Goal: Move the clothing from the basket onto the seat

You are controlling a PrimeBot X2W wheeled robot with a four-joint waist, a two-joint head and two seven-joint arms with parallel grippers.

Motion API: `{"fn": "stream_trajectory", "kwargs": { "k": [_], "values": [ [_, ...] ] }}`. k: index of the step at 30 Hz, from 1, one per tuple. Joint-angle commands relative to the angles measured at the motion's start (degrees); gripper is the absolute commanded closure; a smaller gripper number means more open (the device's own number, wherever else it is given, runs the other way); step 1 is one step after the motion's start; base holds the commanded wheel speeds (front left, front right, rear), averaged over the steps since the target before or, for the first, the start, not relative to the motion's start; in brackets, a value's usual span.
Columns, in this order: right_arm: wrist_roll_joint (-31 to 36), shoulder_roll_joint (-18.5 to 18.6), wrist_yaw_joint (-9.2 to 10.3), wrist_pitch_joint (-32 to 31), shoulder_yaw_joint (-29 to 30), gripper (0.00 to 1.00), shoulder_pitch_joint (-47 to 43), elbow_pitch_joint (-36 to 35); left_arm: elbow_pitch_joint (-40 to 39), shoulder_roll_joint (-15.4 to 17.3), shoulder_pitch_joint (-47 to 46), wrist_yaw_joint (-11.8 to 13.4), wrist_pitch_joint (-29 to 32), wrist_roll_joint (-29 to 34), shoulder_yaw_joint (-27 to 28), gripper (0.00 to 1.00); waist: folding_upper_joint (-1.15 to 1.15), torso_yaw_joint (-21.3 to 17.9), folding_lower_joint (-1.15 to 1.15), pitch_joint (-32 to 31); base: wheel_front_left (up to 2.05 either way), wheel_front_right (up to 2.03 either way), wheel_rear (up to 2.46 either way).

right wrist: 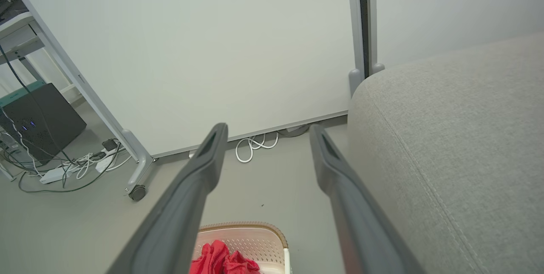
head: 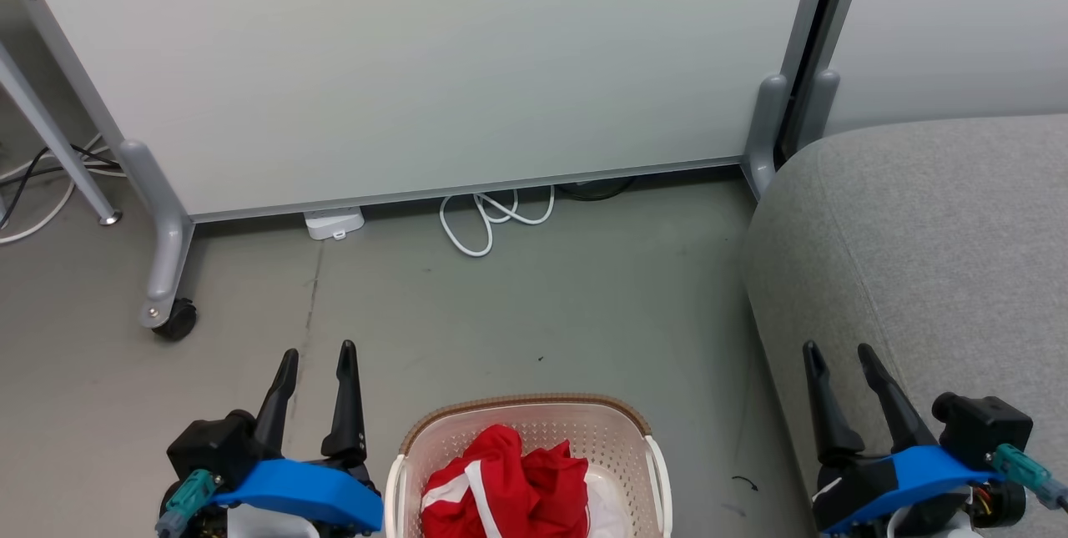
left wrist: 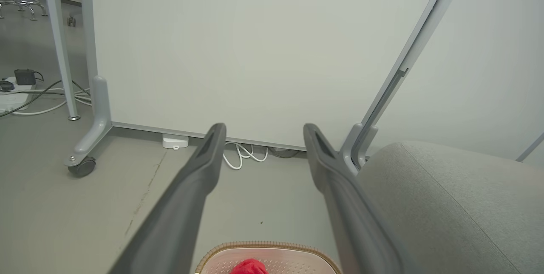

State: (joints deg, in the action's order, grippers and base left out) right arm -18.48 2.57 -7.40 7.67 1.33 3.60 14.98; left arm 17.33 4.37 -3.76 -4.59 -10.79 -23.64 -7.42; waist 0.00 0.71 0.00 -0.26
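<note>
The left gripper and the right gripper each spread two fingers wide, empty, flanking one basket of bunched red clothing. One seat lies to the basket's right.

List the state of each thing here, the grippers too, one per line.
clothing: bunched inside the basket
basket: upright on the floor
seat: no clothing on the part in view
left gripper: open, holding nothing
right gripper: open, holding nothing
</note>
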Motion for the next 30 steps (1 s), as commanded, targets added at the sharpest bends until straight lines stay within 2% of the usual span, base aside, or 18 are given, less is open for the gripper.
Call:
{"fn": "stream_trajectory", "kwargs": {
  "k": [1,30],
  "values": [
    [1.7,0.4,-0.11,0.4,-0.1,0.00,0.3,-0.3,-0.1,0.1,-0.7,-0.3,-0.6,1.2,0.0,0.00,0.00,0.0,0.00,0.0,0.00,0.00,0.00],
    [15.0,0.5,-0.14,2.7,0.3,0.00,0.0,-0.5,4.0,-0.7,-1.3,-0.9,-3.9,10.0,0.0,0.00,0.00,-0.1,0.00,0.1,0.00,0.00,0.00]
  ]
}}
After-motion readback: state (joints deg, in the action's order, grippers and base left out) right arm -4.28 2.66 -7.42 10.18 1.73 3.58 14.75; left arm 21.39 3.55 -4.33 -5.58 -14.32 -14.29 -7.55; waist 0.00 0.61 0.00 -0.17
